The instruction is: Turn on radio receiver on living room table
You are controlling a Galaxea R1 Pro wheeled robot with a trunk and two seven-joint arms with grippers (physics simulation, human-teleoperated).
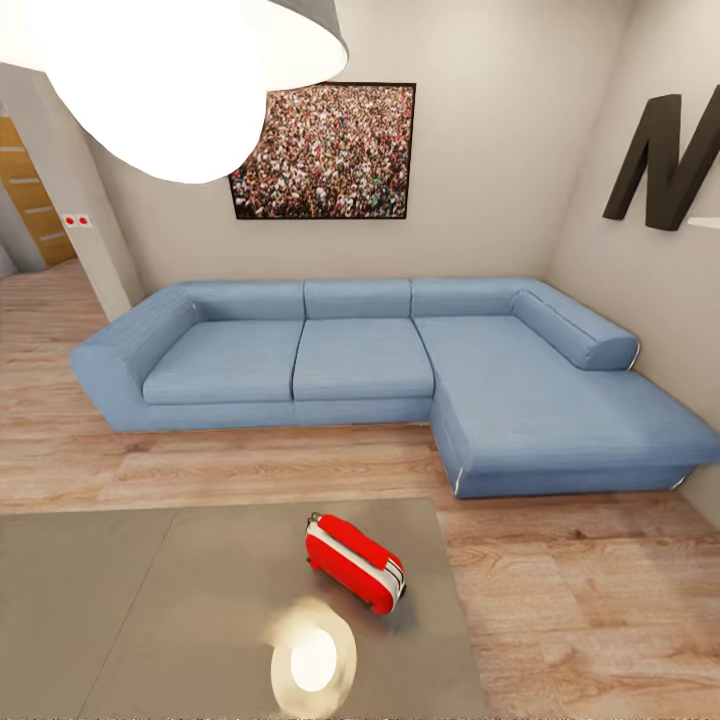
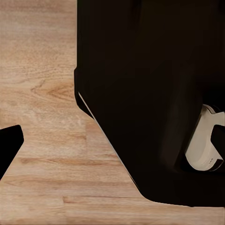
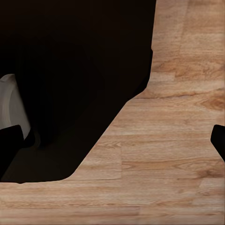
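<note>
The radio receiver [image 1: 355, 562], a small rounded red box with a white middle band, lies tilted on the glossy grey table [image 1: 150, 600], near its far right corner in the head view. Its dial side is not visible from here. In the left wrist view my left gripper [image 2: 112, 145] hangs over the plank floor beside my dark base, with its fingertips [image 2: 9, 145] far apart, so it is open and empty. My right gripper [image 3: 112, 143] is likewise open and empty, its dark fingertips [image 3: 9, 145] showing at both edges of the right wrist view.
A blue L-shaped sofa [image 1: 360, 360] runs along the far wall behind a strip of wood floor [image 1: 250, 465]. A framed crowd picture [image 1: 325, 150] hangs above it. A bright ceiling lamp [image 1: 180, 70] hangs at the upper left and reflects on the tabletop. Floor lies right of the table.
</note>
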